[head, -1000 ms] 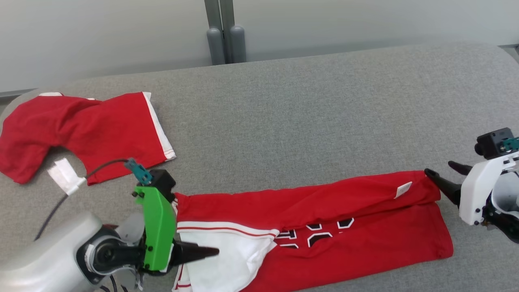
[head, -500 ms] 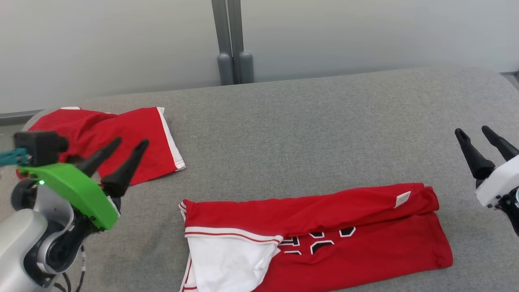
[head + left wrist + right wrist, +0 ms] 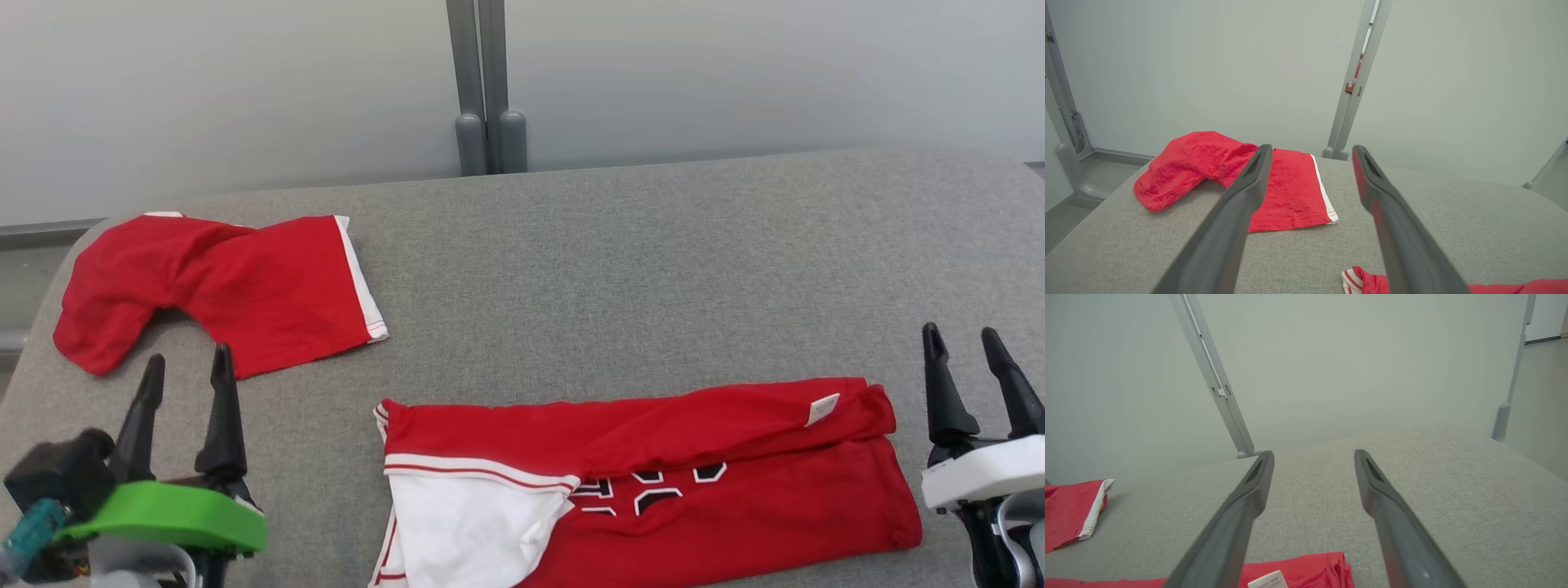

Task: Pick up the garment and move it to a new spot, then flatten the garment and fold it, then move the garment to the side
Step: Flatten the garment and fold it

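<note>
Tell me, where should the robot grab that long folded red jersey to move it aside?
Probably by its two short ends. The folded jersey lies as a long band, so the left claw could come in from the left at the white-trimmed end, and the right claw from the right near the white tag. Both claws are open and empty, one off each end.

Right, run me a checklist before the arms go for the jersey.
1. Left gripper open, empty: ok.
2. Right gripper open, empty: ok.
3. Red jersey free of both grippers, lying on the grey table: ok.
4. Jersey flat: not ok, white panel bunched at its left end.
5. Other red garment apart from the jersey: ok.
6. Jersey's near edge fully on the table: cannot tell, cut off in the head view.
</note>
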### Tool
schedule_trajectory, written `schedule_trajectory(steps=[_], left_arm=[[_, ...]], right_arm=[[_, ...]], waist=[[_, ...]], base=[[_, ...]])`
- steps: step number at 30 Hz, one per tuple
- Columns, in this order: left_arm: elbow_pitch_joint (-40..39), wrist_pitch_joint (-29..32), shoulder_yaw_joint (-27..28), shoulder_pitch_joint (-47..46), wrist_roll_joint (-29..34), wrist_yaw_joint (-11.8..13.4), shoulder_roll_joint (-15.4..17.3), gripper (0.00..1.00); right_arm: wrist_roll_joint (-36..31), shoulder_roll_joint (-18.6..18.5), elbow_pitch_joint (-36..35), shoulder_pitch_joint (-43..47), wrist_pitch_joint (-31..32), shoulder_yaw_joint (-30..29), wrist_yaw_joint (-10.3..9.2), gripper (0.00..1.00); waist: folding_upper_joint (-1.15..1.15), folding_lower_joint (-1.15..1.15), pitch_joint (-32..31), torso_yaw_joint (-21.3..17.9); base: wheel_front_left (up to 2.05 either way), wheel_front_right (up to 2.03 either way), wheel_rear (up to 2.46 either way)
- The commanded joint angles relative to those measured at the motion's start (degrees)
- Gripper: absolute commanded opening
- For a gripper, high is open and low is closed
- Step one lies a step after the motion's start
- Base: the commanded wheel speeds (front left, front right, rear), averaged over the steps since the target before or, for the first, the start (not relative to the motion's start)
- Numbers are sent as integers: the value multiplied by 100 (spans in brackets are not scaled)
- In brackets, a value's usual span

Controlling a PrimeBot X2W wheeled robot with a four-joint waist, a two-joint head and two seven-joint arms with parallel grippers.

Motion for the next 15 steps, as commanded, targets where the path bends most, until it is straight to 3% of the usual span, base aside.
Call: schedule_trajectory(steps=[1, 4, 8, 15], left_arm=[[-40, -14, 246, 280, 273, -69, -264, 100], [11, -15, 606, 755, 827, -244, -752, 100], [89, -16, 1143, 1038, 1374, -580, -1309, 100], [320, -16, 1618, 1094, 1818, -1105, -1841, 100]], right_arm=[[-111, 134, -130, 149, -15, -277, 1, 100], [-311, 462, -273, 465, -15, -505, 2, 100], [-505, 548, -274, 565, -16, -486, 2, 100], [-462, 481, 323, 323, 65, -242, 2, 100]], waist=[[0, 0, 7, -8], [0, 0, 37, -25], [0, 0, 110, -81], [0, 0, 192, -156]], base=[[0, 0, 0], [0, 0, 0], [0, 0, 0], [0, 0, 0]])
